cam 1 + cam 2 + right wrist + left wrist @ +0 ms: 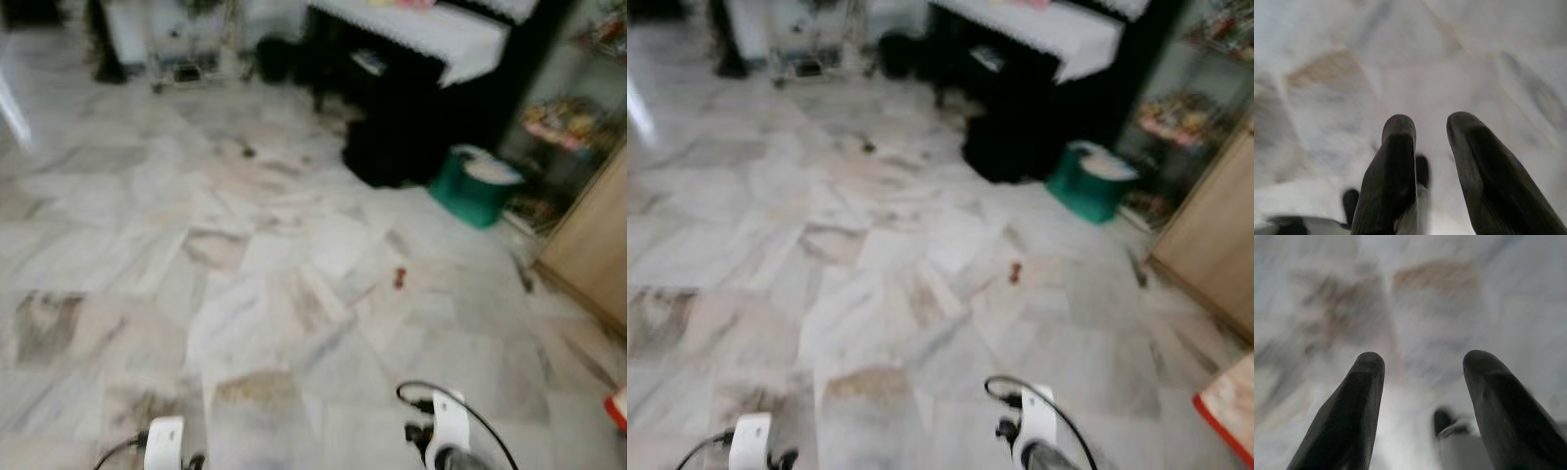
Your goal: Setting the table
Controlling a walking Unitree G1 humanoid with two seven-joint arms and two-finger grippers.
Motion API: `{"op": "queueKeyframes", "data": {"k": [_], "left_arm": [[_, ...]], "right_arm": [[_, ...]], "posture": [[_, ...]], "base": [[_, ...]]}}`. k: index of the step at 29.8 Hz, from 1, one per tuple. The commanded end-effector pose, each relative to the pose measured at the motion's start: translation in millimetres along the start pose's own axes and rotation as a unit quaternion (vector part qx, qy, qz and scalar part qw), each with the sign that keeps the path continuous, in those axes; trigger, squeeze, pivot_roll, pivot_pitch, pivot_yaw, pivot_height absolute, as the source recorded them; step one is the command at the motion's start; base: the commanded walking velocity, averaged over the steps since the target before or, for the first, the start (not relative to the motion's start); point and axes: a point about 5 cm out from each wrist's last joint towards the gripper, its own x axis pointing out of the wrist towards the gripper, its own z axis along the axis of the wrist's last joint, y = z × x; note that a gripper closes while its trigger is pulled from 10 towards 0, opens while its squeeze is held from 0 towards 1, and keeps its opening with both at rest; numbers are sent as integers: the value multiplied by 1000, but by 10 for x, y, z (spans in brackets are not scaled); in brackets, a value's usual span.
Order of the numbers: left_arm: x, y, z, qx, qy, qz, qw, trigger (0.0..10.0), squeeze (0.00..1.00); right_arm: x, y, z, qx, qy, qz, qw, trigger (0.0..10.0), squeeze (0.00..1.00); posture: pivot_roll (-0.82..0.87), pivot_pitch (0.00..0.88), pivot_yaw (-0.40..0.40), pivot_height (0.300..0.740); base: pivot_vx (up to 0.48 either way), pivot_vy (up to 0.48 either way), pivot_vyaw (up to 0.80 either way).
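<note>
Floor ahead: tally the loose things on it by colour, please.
Green: 1, a tub beside the dark piano
Red: 1, a small object on the marble floor, too blurred to identify
Dark: 1, a small object further ahead, left of the piano
Total: at least 3

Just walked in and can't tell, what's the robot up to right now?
Nothing is being handled yet. Both arms hang low over the marble floor, and the left gripper and right gripper have open, empty jaws. Ahead stand a dark piano with a white cloth and a green bin. The head views are blurred.
</note>
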Motion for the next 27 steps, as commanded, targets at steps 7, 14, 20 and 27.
{"op": "queueKeyframes", "data": {"k": [7,14,20,27], "left_arm": [[-42,67,-126,10,16,5,1000,10000,0],[-38,63,-107,10,11,4,1000,10000,0],[-37,35,-113,16,12,-4,1000,10000,0],[-39,27,-117,6,8,2,1000,10000,0]], "right_arm": [[18,66,65,1,-11,9,1000,10000,0],[18,63,69,0,-11,9,1000,10000,0],[19,61,70,-1,-9,9,1000,10000,0],[19,60,73,-1,-10,9,1000,10000,0]], "posture": [[-39,0,-8,740],[-39,0,-10,740],[-38,0,-13,740],[-39,0,-15,740]], "base": [[0,0,-521],[0,0,-511],[0,0,-506],[0,0,-504]]}}
